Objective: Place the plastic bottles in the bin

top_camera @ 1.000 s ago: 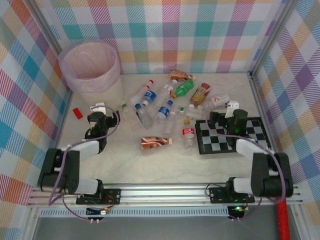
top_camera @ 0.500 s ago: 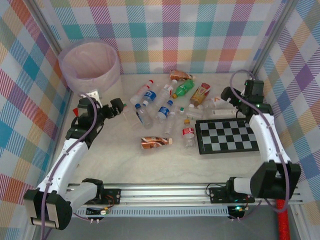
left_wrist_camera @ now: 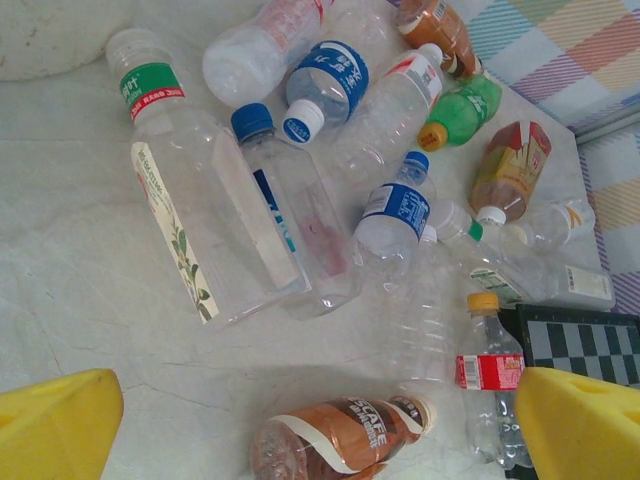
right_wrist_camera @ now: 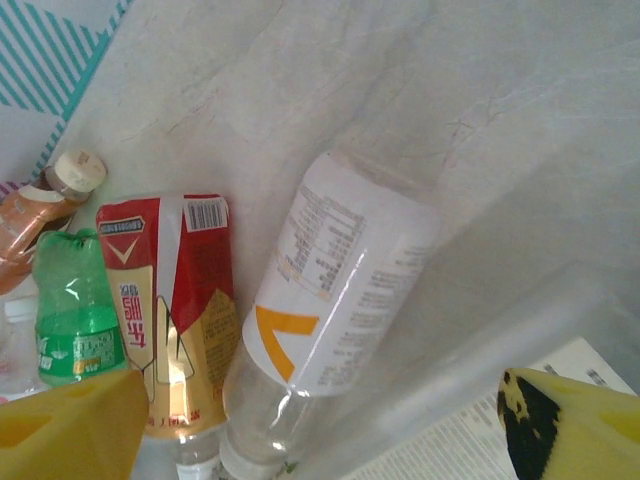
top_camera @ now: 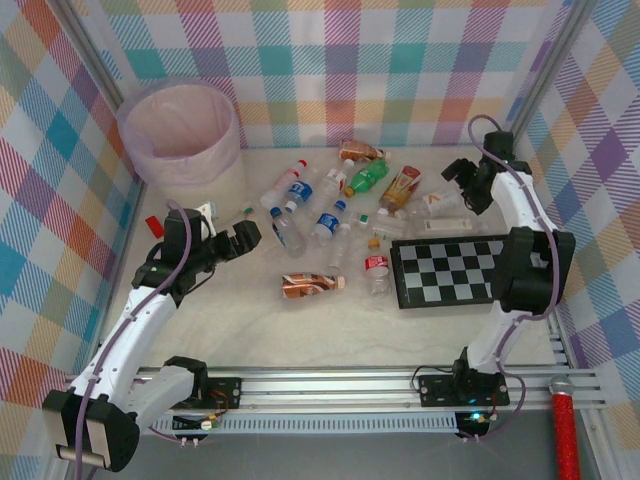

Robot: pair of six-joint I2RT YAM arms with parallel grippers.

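Plastic bottles [top_camera: 330, 215] heaped mid-worktop [top_camera: 300, 330]

Left tool [top_camera: 245, 236], wide and empty, faces the heap just to its right. Right tool [top_camera: 462, 172], also wide, hovers over the orange-marked bottle [right_wrist_camera: 330, 290] near the far-right corner. Bin [top_camera: 195, 165] sits far-left.

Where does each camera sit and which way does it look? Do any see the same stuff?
Top external: high above and behind the arm bases, facing down and forward over the table; the left arm, right arm, left gripper and right gripper show.
Left wrist: on the left wrist, looking down on the plastic bottles; yellow fingertips in the bottom corners.
Right wrist: on the right wrist, close over a white-labelled bottle; yellow fingertips in the bottom corners.
Shared: both wrist views catch the green bottle.
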